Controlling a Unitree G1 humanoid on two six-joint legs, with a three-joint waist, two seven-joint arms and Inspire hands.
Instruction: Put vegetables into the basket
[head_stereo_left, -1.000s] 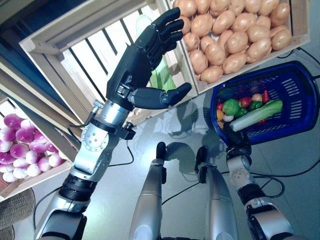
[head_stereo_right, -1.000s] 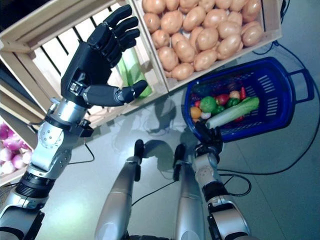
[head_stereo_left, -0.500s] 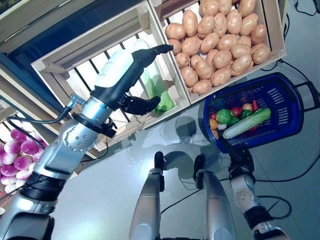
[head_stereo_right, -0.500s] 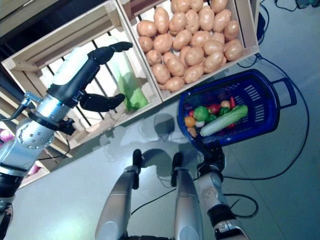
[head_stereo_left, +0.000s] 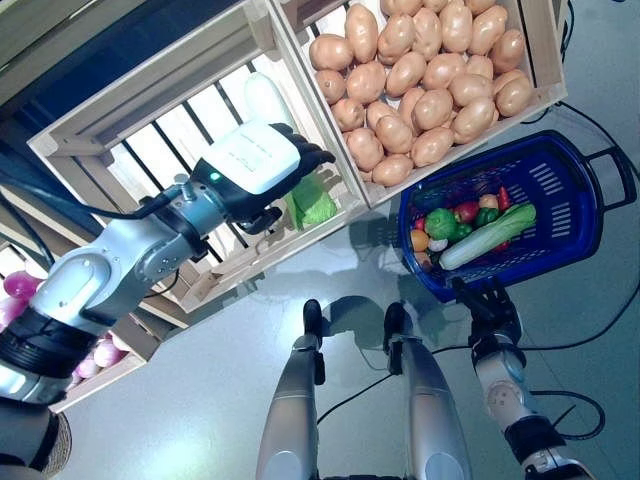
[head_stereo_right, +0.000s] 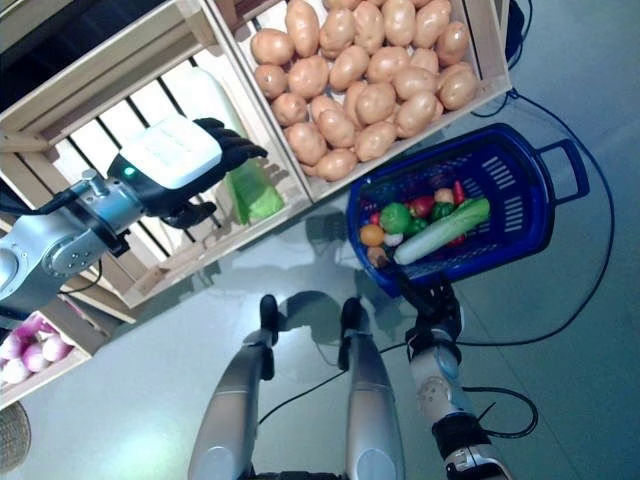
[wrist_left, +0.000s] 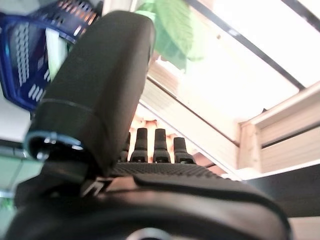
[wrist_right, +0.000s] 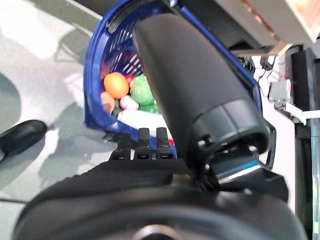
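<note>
The blue basket (head_stereo_left: 563, 182) stands on the floor at the right. In it lie a long pale green vegetable (head_stereo_left: 487, 236), a green pepper (head_stereo_left: 440, 222), red pieces and an orange one. My left hand (head_stereo_left: 256, 165) reaches palm down into the slatted wooden crate (head_stereo_left: 150, 130), fingers straight and empty. It is right beside a green leafy vegetable (head_stereo_left: 312, 203), which also shows past the thumb in the left wrist view (wrist_left: 172, 30). My right hand (head_stereo_left: 487, 301) is open by the basket's near rim (wrist_right: 98, 65).
The wooden stand's tilted crates (head_stereo_left: 545, 70) fill the top of the eye views, and one stands right against the basket's far side. A lower shelf (head_stereo_left: 100, 365) juts out at the left. Grey floor (head_stereo_left: 200, 400) lies in front.
My left hand has swung from raised and palm-out down into the slatted crate, beside the green leafy vegetable. The camera has shifted. My right hand stays by the basket.
</note>
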